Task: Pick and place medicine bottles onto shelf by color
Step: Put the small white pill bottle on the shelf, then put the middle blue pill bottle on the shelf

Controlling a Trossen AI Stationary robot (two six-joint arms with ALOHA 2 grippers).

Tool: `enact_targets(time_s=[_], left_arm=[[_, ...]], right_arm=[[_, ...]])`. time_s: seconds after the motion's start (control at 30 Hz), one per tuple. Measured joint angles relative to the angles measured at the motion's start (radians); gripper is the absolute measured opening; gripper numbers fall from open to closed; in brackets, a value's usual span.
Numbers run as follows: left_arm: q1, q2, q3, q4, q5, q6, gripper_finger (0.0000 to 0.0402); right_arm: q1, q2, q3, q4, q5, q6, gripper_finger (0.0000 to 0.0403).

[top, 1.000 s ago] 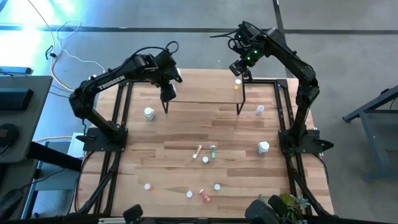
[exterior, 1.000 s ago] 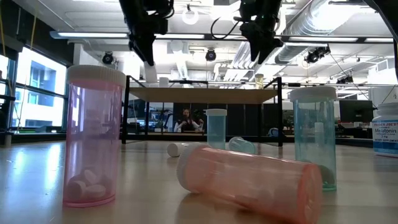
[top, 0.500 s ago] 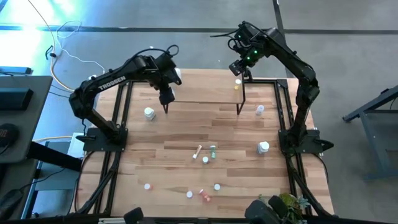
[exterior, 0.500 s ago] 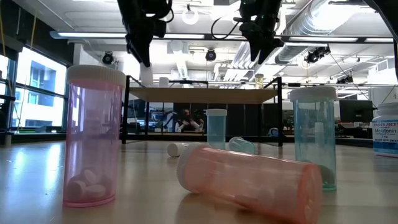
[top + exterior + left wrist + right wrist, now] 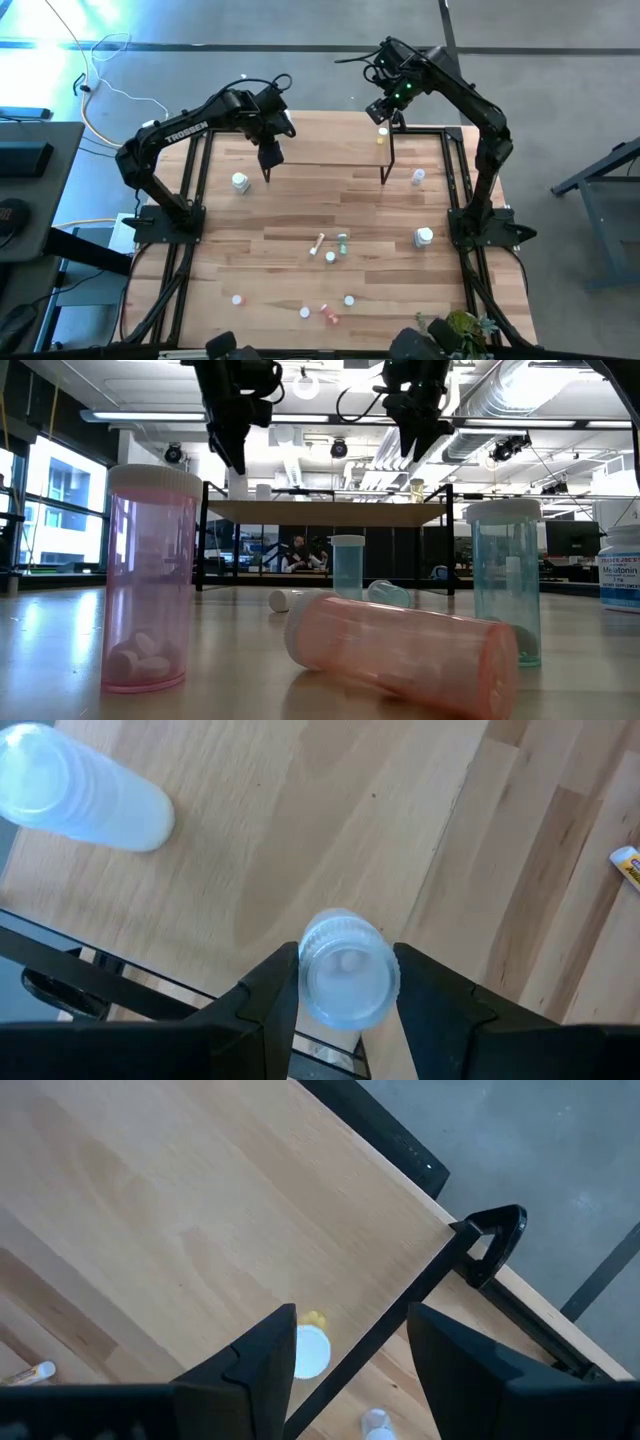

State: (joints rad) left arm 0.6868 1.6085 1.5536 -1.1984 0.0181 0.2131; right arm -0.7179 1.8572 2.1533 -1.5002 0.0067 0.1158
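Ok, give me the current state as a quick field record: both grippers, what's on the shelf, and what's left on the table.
left gripper: above the shelf's left end, shut on a clear white-capped bottle
right gripper: open, empty, above the shelf's right end
shelf: one yellowish bottle at the right end, one whitish bottle at the left end
table: white bottle left, two white bottles right, a cluster at centre, more along the front edge
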Motion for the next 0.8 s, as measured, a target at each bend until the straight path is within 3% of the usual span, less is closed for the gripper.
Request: enact_targets(time_s=[0.33,0.8], left_arm=[[0.000,-0.005,-0.002,-0.005,-0.002,0.021,0.0142],[0.000,-0.002,-0.006,-0.010,-0.048,0.026,0.0221]], right_arm=[[0.040,0.000,0.000,0.000,0.000,0.015,0.0183],[0.143,-0.068,0.000,0.016,0.011,0.045,0.0183]])
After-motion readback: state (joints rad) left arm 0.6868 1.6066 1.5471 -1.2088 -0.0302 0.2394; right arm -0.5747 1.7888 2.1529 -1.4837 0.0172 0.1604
